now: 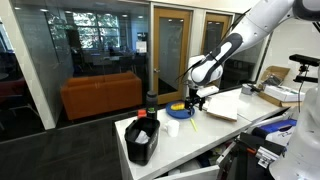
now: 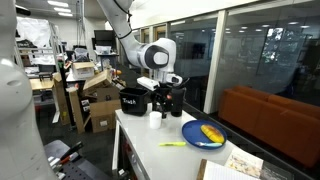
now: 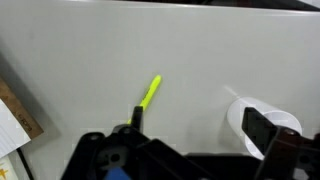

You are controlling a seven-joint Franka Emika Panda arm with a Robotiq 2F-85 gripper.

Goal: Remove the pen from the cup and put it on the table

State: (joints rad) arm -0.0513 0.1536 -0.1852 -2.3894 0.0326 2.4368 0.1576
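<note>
On table (image 3: 80,50), pen (image 3: 150,92) lies loose, wrist view shows gripper (image 3: 195,130) jaws spread apart.

Black bin (image 1: 142,140) on white table (image 1: 215,128), pincer (image 1: 197,101) near blue plate (image 1: 180,113), orange sofa (image 1: 100,95) behind

an orange sofa (image 1: 100,95) shows in both exterior views, behind tall glass walls (image 1: 70,40) full of dark reflections and beside wooden door frames (image 1: 170,50). the floor (image 1: 60,135) is dark. in an exterior view, cardboard boxes (image 2: 100,108) sit by a cluttered workbench (image 2: 50,85) under bright ceiling lights (image 2: 62,6).
</note>
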